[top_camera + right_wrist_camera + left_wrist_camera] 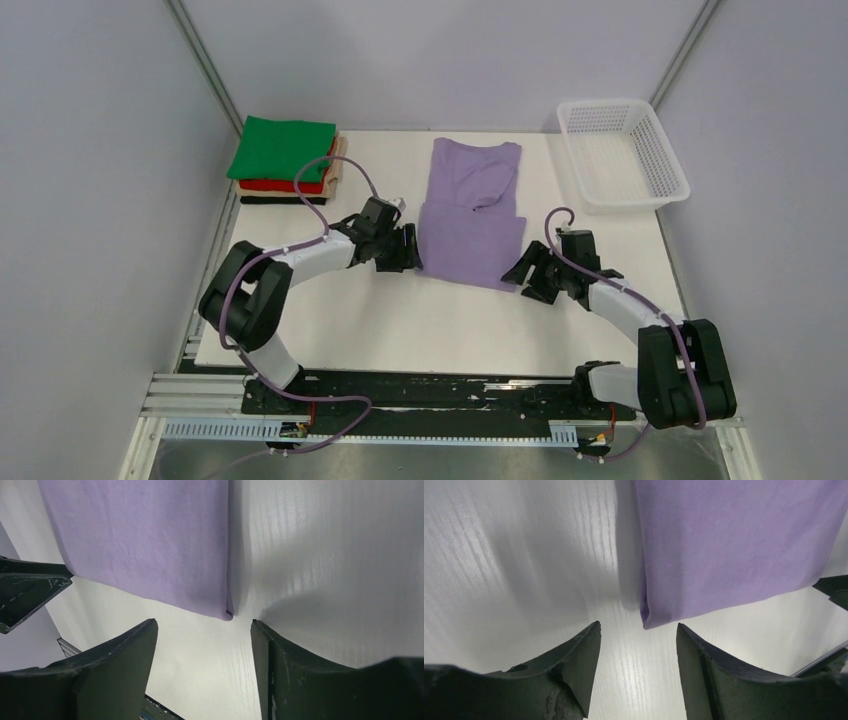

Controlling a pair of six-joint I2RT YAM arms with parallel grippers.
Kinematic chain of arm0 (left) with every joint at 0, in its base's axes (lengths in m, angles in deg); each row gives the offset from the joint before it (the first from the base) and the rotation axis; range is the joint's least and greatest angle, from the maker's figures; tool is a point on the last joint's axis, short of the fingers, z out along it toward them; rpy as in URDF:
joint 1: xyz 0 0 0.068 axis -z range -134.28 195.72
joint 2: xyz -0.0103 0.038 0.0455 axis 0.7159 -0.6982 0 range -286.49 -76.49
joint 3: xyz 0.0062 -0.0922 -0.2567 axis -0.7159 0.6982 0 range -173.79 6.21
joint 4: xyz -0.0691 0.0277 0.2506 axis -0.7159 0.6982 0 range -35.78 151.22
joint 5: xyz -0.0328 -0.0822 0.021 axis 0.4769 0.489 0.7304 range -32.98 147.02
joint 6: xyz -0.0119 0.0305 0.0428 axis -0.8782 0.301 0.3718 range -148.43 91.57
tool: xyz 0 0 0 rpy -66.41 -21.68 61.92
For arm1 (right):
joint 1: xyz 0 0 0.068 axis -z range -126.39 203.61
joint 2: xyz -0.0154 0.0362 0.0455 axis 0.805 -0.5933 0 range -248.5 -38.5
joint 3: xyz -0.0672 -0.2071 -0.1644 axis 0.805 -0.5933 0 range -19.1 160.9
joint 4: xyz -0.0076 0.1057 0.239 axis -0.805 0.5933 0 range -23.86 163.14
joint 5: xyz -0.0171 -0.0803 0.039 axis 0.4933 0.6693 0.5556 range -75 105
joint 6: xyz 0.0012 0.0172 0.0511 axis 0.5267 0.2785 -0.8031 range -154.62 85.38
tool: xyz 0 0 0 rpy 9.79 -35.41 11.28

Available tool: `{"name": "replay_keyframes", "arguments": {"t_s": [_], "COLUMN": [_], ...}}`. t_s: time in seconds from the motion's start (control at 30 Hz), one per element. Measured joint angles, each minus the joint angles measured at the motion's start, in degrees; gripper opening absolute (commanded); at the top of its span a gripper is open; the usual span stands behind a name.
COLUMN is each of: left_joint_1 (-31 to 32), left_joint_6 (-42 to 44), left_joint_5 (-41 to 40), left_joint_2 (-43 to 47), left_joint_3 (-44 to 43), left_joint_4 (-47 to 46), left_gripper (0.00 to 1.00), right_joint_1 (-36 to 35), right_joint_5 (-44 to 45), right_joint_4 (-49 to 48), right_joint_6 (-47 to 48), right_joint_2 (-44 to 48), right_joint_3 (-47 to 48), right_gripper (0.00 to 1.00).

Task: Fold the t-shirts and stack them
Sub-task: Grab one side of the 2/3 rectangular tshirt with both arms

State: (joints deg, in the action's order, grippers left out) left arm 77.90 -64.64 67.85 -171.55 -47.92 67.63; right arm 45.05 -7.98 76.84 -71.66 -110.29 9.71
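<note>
There is one lavender t-shirt (470,215) lying by itself. One stack of folded t-shirts (300,170) shows three colours: one green shirt (283,148), one red shirt (280,186) and one tan shirt (336,165); whether the dark bottom layer (268,200) is a fourth cannot be told. There is one white mesh basket (625,203), one white table (400,320), and two grippers, the left gripper (412,250) and the right gripper (520,272).

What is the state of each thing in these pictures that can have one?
purple t-shirt: flat on the table, sides folded in, not held.
stack of folded t-shirts: folded, green one on top.
white basket: upright.
left claw: open, holding nothing.
right claw: open, holding nothing.
</note>
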Motion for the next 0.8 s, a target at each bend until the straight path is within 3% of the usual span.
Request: {"name": "replay_keyframes", "arguments": {"t_s": [0.27,0.4,0.47,0.57,0.63,0.8], "left_joint_1": [0.24,0.42,0.42,0.44,0.39,0.46], "left_joint_6": [-1.62,-2.21,-2.47,-2.71,-3.23,-3.37], "left_joint_5": [2.40,3.52,4.33,5.62,6.78,7.54], "left_joint_2": [-3.63,-4.57,-5.31,-6.86,-7.87,-8.33], "left_joint_3": [0.00,-0.02,-0.09,-0.66,-1.11,-1.33], "left_joint_4": [-3.39,-4.83,-6.01,-7.37,-8.17,-9.03], "left_gripper": [0.46,0.39,0.30,0.02,0.00,0.00], "right_joint_1": [0.00,-0.28,-0.55,-0.92,-1.03,-1.07], "right_joint_5": [1.33,0.94,0.76,0.74,0.39,0.50], "right_joint_4": [-1.44,-3.32,-4.46,-5.38,-5.90,-5.79], "right_joint_6": [-1.66,-2.32,-2.54,-2.97,-3.08,-2.71], "right_joint_2": [-1.03,-3.91,-5.07,-6.40,-6.43,-5.07], "right_joint_3": [-1.51,-1.55,-1.55,-1.55,-1.55,-1.90], "right_gripper": [0.44,0.28,0.15,0.06,0.00,0.00]}}
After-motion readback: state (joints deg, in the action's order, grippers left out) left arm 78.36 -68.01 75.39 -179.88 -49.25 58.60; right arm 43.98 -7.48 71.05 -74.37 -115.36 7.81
